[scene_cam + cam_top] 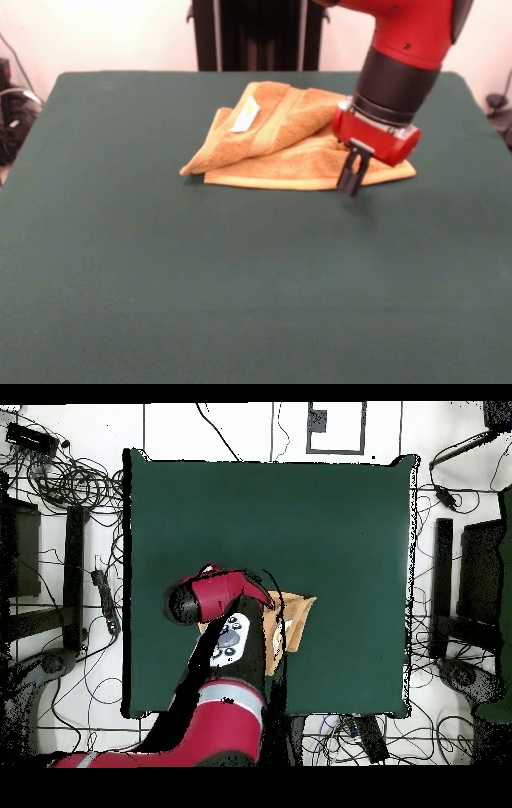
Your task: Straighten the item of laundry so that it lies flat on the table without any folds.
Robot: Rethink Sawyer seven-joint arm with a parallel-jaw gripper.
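Observation:
The golden-orange towel (280, 140) lies crumpled and folded over itself on the far half of the green table (200, 280). Its white label (245, 116) faces up on the top fold. My gripper (352, 179) points down at the towel's near edge, towards its right end. The jaws stand close together, holding nothing, just above the table. In the overhead view only a corner of the towel (296, 616) shows on the table (300, 514), beside my arm (228, 646). The arm hides the gripper there.
A black pedestal (260, 36) stands behind the table's far edge. Cables and dark stands (70, 494) lie on the floor around the table.

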